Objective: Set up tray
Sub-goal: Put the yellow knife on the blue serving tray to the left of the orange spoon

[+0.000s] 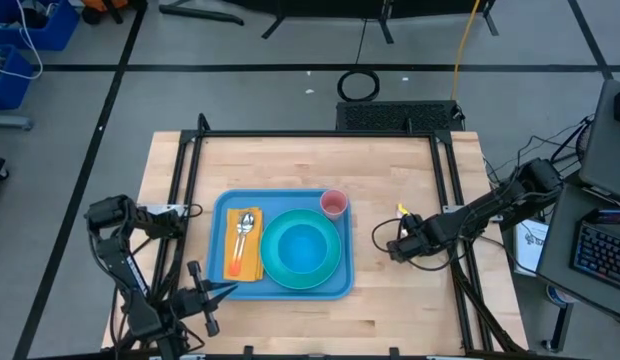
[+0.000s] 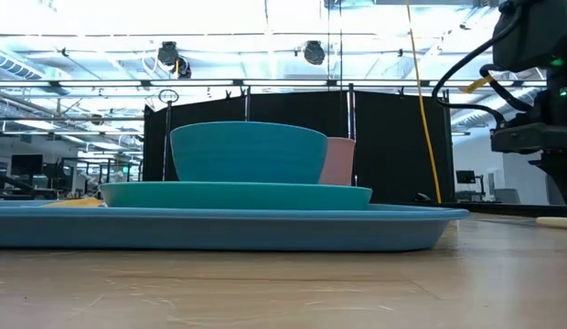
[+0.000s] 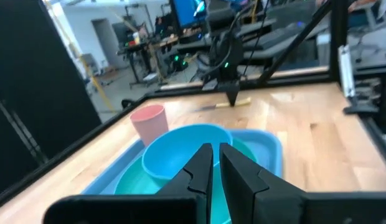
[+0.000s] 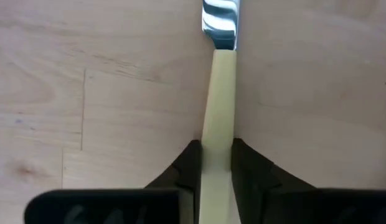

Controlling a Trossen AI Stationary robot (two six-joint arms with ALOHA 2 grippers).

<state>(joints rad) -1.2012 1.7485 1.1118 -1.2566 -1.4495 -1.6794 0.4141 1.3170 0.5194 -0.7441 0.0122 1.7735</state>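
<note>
Right gripper point(image 4: 213, 163) clamped on cream handle of utensil point(image 4: 218, 93), metal end pointing away over bare wood table point(image 1: 410, 170), right of tray. Light-blue tray point(image 1: 222, 205) sits mid-table, toward front edge. On it: teal plate point(image 1: 335, 262) with blue bowl point(image 1: 302, 243), pink cup point(image 1: 334, 204) at far right corner, orange napkin point(image 1: 233, 265) with spoon point(image 1: 245, 226) along left side. Left gripper point(image 3: 215, 165) moves just off tray's front-left corner, fingers near-touching, nothing between.
</note>
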